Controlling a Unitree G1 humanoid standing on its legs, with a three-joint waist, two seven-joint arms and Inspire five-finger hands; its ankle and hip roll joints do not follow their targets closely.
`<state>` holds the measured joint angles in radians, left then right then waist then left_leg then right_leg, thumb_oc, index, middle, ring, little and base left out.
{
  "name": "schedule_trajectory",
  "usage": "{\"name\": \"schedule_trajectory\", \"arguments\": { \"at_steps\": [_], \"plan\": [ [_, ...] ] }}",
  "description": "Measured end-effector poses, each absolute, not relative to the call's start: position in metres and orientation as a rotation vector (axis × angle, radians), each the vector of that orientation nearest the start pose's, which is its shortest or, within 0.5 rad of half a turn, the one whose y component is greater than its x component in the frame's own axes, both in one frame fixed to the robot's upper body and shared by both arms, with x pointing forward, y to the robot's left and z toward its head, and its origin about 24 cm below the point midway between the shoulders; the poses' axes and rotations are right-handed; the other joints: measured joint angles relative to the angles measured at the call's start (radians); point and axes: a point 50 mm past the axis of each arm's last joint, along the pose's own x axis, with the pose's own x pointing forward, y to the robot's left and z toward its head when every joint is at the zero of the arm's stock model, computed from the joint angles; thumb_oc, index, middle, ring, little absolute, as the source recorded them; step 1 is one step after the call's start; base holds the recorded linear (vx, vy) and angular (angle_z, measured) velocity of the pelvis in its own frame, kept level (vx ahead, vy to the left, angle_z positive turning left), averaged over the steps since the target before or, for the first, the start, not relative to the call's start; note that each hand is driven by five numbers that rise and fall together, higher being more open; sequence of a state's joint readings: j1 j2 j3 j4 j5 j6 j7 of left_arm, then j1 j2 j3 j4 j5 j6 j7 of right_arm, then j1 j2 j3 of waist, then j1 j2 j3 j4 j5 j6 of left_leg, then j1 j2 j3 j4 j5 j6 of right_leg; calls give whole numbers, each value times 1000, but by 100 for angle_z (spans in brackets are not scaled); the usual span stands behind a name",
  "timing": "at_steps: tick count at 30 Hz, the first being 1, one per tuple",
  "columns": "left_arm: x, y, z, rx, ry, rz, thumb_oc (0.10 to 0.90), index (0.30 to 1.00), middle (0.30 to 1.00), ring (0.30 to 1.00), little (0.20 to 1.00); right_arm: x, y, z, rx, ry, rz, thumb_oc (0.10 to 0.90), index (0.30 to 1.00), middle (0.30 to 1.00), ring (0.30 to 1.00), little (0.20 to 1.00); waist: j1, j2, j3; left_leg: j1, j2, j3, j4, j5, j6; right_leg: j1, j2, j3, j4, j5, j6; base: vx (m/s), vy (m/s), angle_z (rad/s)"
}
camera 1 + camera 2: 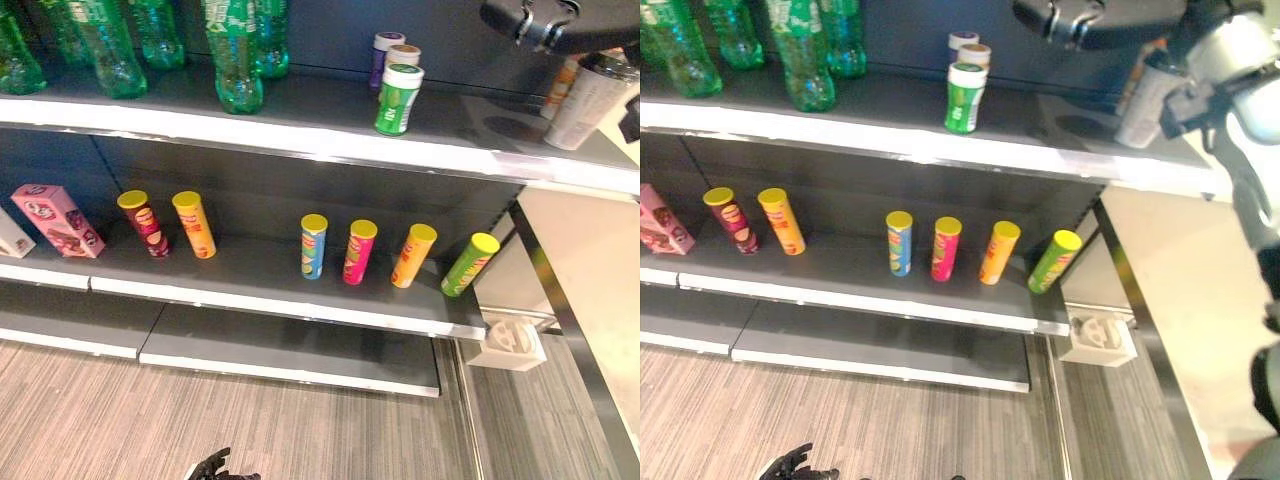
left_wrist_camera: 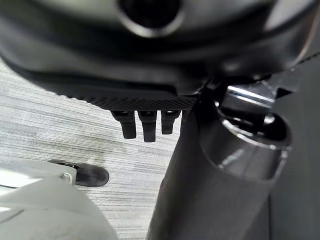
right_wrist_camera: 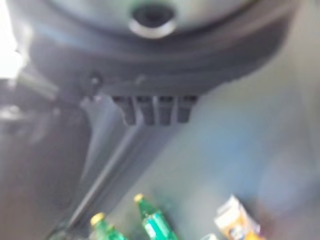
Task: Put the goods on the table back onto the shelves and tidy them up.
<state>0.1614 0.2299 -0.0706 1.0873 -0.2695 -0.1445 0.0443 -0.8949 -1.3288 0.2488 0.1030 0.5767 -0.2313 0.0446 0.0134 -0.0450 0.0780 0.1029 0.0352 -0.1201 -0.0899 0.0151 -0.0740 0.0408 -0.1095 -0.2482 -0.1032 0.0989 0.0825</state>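
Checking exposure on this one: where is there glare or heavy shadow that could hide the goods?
Left eye view: glare whitens the front edge of the upper shelf, and that shelf's shadow darkens the wall behind the chip cans, though the cans themselves are plainly lit. Right wrist view: a washed-out bright patch at the edge; the green bottles are evenly lit.

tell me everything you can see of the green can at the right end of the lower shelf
The lime-green tube can is a slim cylinder with a flat yellow lid and a printed wrap that looks like glossy card. It stands on the dark lower shelf as the rightmost of a row of four, close to the shelf's right end. In the head views its top leans right. It touches nothing but the shelf, with a gap to the orange can on its left.
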Motion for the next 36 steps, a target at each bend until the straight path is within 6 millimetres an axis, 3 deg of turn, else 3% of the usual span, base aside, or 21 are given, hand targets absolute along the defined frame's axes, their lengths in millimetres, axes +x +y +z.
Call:
{"name": "schedule_trajectory", "arguments": {
  "at_steps": [2, 3, 6, 8, 10, 12, 14, 15, 16, 17, 18, 19, 20, 21, 23, 27, 30, 33, 34, 35, 36],
  "plan": [
    [58, 238, -156, 19, 1066, 330, 800, 900, 900, 900, 900, 237, -257, 373, -928, -936, 29, 800, 900, 900, 900, 900, -19, 16, 4, -2, 4, 25, -1, -5, 7, -12, 5, 17, 6, 4, -1, -4, 37, -48],
    [54, 238, -157, 29, 1081, 331, 800, 900, 900, 900, 900, 233, -257, 369, -951, -966, 26, 800, 900, 900, 900, 900, -51, 19, 5, 4, 3, 61, 0, -7, 9, -28, 10, 53, 7, 15, -7, -21, 61, -72],
    [57, 237, -156, 33, 1069, 315, 800, 900, 900, 900, 900, 239, -277, 358, -973, -881, -73, 800, 900, 900, 900, 900, -74, 25, 4, 14, -1, 116, 0, -17, 22, -52, 25, 112, 7, 32, -4, -18, 79, -73],
    [59, 237, -155, 38, 1064, 309, 800, 900, 900, 900, 900, 247, -293, 337, -994, -756, -113, 800, 900, 900, 900, 900, -83, 4, 13, 12, 4, 181, -1, -20, 29, -88, 27, 180, 6, 44, 2, -25, 158, -97],
    [72, 238, -152, 87, 1034, 251, 800, 900, 900, 900, 900, 252, -317, 295, -929, -606, -180, 800, 900, 900, 900, 900, -115, -27, 28, 18, -9, 247, -1, -25, 39, -117, 28, 247, 7, 66, 18, -66, 208, -92],
    [81, 236, -151, 108, 1017, 220, 800, 900, 900, 900, 900, 253, -328, 287, -936, -544, -215, 800, 900, 900, 900, 900, -137, -28, 30, 17, -24, 256, -1, -25, 49, -123, 18, 259, 8, 81, 25, -143, 101, -44],
    [99, 239, -146, 123, 966, 207, 800, 900, 900, 900, 900, 254, -336, 287, -939, -530, -261, 800, 900, 900, 900, 900, -119, -28, 53, 8, -33, 318, 0, -22, 58, -181, 33, 285, 31, 155, 87, -176, 19, -80],
    [109, 245, -141, 143, 941, 211, 800, 900, 900, 900, 900, 255, -338, 287, -932, -530, -273, 800, 900, 900, 900, 900, -114, -41, 73, -10, -28, 361, 8, -18, 65, -207, 36, 287, 7, 222, 159, -177, -48, -107],
    [117, 266, -133, 177, 919, 257, 800, 900, 900, 900, 900, 259, -340, 277, -891, -512, -284, 800, 900, 900, 900, 900, -122, -61, 112, -37, -14, 402, 22, -9, 89, -235, 8, 181, 68, 167, 133, -133, -122, -118],
    [115, 269, -132, 172, 914, 273, 800, 900, 900, 900, 900, 260, -344, 276, -904, -486, -294, 800, 900, 900, 900, 900, -78, -28, 116, -28, 26, 452, 17, -5, 95, -206, -70, -51, 165, 92, 99, -131, -220, -122],
    [107, 275, -132, 184, 932, 288, 800, 900, 900, 900, 900, 262, -336, 289, -942, -517, -269, 800, 900, 900, 900, 900, -55, -12, 125, -25, 43, 468, 16, 0, 87, -134, -179, -133, 181, 58, 139, 29, -344, -108],
    [97, 286, -131, 211, 954, 302, 800, 900, 900, 900, 900, 265, -327, 295, -944, -554, -239, 800, 900, 900, 900, 900, -37, -37, 122, -20, 41, 482, 13, 13, 68, -48, -214, -131, 91, 65, 156, 136, -468, -59],
    [90, 295, -129, 222, 969, 331, 800, 900, 900, 900, 900, 265, -322, 296, -948, -568, -211, 800, 900, 900, 900, 900, -19, -92, 118, -10, 28, 478, 10, 26, 38, 38, -196, -132, 1, 53, 123, 180, -488, -12],
    [84, 286, -134, 168, 975, 352, 800, 900, 900, 900, 900, 265, -325, 287, -953, -523, -201, 800, 900, 900, 900, 900, -13, -59, 110, -5, 88, 459, 9, 49, 2, 54, -126, -112, 6, 29, 104, 136, -476, -2],
    [74, 258, -146, 115, 1017, 276, 800, 900, 900, 900, 900, 263, -328, 291, -946, -522, -213, 800, 900, 900, 900, 900, -18, -35, 97, -6, 163, 419, 15, 65, -21, 51, -50, -81, 6, -3, 60, 55, -352, -19],
    [80, 246, -148, 81, 1004, 263, 800, 900, 900, 900, 900, 255, -333, 304, -936, -570, -259, 800, 900, 900, 900, 900, -46, -34, 88, -51, 223, 380, 84, 82, -44, 49, 2, -73, 5, -27, 36, 4, -213, 0],
    [81, 246, -148, 83, 1003, 260, 800, 900, 900, 900, 900, 251, -335, 308, -934, -591, -275, 800, 900, 900, 900, 900, -47, -10, 77, -87, 255, 332, 159, 98, -58, 58, 32, -73, 6, -48, 16, 22, -200, 11],
    [85, 249, -146, 91, 993, 259, 800, 900, 900, 900, 900, 250, -335, 311, -934, -605, -278, 800, 900, 900, 900, 900, -25, -11, 80, -131, 258, 235, 223, 169, -120, 66, 39, -71, 4, -49, -11, -3, -89, 7],
    [87, 247, -146, 86, 985, 252, 800, 900, 900, 900, 900, 250, -339, 310, -921, -598, -294, 800, 900, 900, 900, 900, -28, -12, 84, -169, 257, 201, 268, 175, -115, 69, 37, -79, 1, -50, -26, 86, 8, 22],
    [91, 245, -145, 81, 976, 244, 800, 900, 900, 900, 900, 251, -342, 308, -918, -581, -304, 800, 900, 900, 900, 900, -24, -23, 90, -199, 226, 156, 297, 136, -130, 67, 21, -72, -2, -58, -45, 80, 37, 17],
    [93, 241, -145, 71, 967, 227, 800, 900, 900, 900, 900, 251, -343, 307, -921, -571, -307, 800, 900, 900, 900, 900, -13, -32, 89, -192, 166, 120, 209, 97, -119, 51, -2, -54, -2, -59, -44, 67, 56, -10]
  ]
}}
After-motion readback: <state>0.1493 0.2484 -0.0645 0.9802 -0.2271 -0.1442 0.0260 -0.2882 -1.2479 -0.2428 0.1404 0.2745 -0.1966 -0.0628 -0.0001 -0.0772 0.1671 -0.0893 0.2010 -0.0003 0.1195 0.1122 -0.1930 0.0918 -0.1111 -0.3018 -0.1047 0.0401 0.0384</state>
